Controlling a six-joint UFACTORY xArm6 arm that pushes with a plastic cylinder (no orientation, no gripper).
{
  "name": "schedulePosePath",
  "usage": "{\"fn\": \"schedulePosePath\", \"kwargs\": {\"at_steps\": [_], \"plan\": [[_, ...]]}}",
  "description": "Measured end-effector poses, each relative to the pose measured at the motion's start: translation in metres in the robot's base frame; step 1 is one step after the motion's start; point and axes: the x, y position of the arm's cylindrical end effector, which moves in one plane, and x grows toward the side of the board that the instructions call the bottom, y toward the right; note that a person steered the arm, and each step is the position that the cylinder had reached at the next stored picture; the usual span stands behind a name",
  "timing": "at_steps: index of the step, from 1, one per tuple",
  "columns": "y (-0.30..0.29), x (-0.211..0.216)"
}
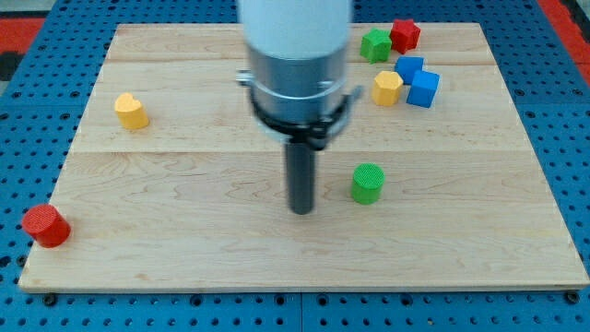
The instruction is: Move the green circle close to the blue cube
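Note:
The green circle (367,183) is a short green cylinder standing on the wooden board, right of centre. The blue cube (424,88) sits near the view's top right, with a second blue block (408,67) touching it on its upper left. My tip (301,210) is on the board just left of the green circle, with a small gap between them. The blue cube is well above and to the right of the green circle.
A yellow block (387,88) sits just left of the blue cube. A green block (375,44) and a red block (404,35) lie at the top right. A yellow block (131,111) is at the left. A red cylinder (45,225) stands at the bottom left corner.

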Motion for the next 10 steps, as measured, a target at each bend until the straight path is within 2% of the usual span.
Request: {"fn": "schedulePosePath", "kwargs": {"at_steps": [1,2,3,4,5,7,9,10], "plan": [[0.036,-0.019],[0.043,-0.051],[0.027,-0.04],[0.03,-0.004],[0.041,-0.02],[0.104,-0.022],[0.153,-0.115],[0.207,-0.078]]}}
